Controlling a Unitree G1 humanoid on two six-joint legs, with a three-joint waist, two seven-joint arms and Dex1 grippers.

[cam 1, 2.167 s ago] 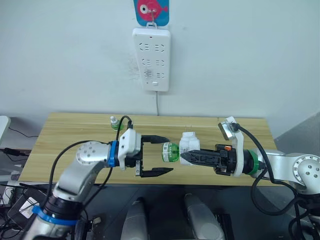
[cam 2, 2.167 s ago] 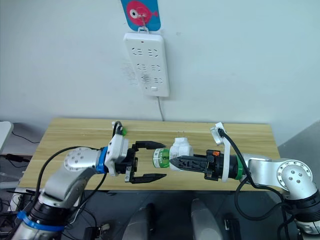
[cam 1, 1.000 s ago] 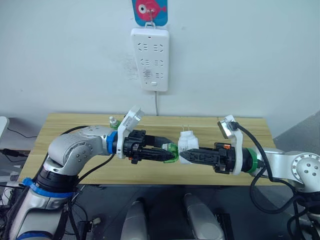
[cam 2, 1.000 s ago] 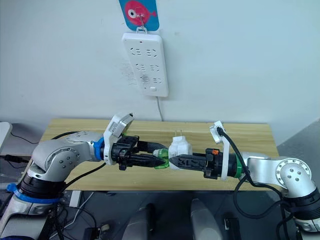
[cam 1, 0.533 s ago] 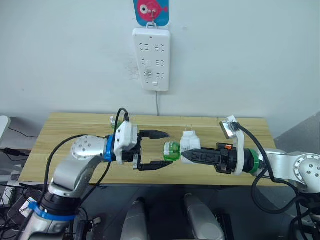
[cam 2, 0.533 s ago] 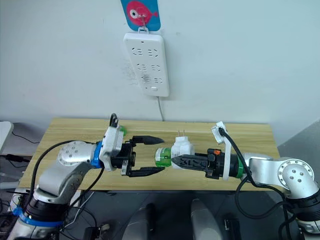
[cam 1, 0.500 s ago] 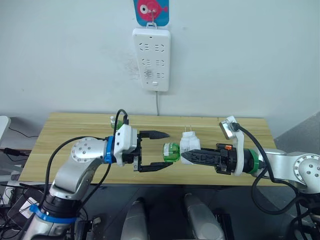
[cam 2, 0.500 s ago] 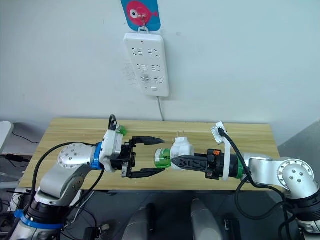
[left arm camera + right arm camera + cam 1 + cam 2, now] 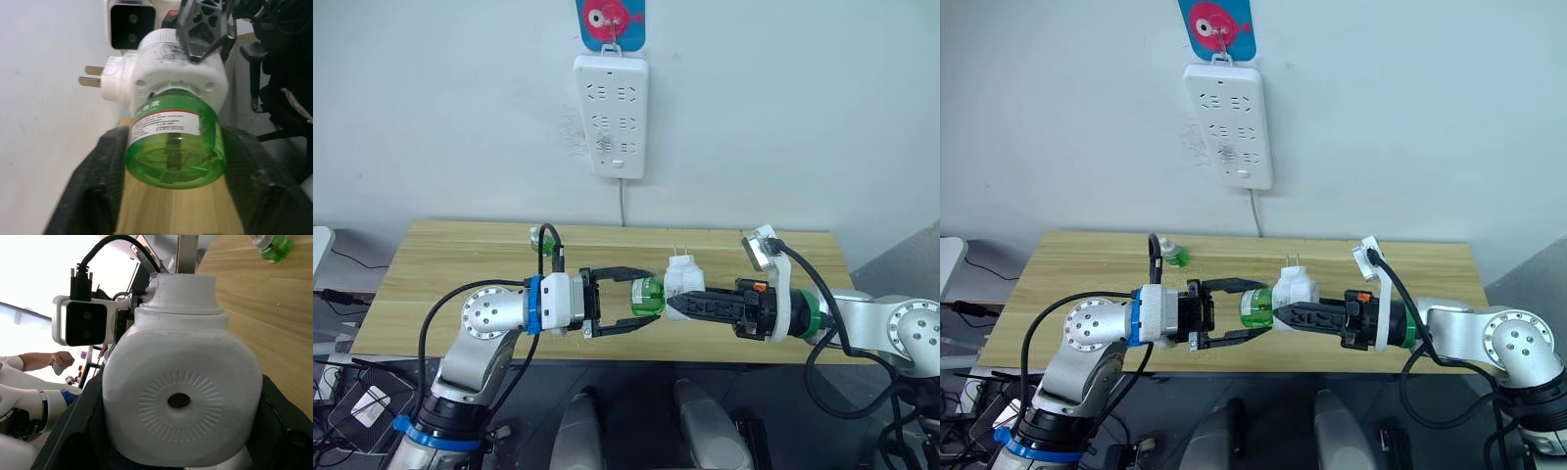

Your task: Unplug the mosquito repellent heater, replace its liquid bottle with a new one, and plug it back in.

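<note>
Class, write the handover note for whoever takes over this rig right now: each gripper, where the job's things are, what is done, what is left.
Right gripper: shut on the mosquito repellent heater, held above the table, prongs up.
Left gripper: open, fingers either side of the green bottle, which sits in the heater.
Second green bottle lies on the table at the back.
Done: heater unplugged from the power strip.
Left: take out the bottle, fit the other, plug back in.

Right gripper (image 9: 1283,315) clamped on white heater (image 9: 1295,290), prongs up, above table's (image 9: 1077,257) front edge. Left gripper (image 9: 1246,309) spread around attached green bottle (image 9: 1255,306), seemingly not touching. Spare bottle (image 9: 1172,254) near back edge.
</note>
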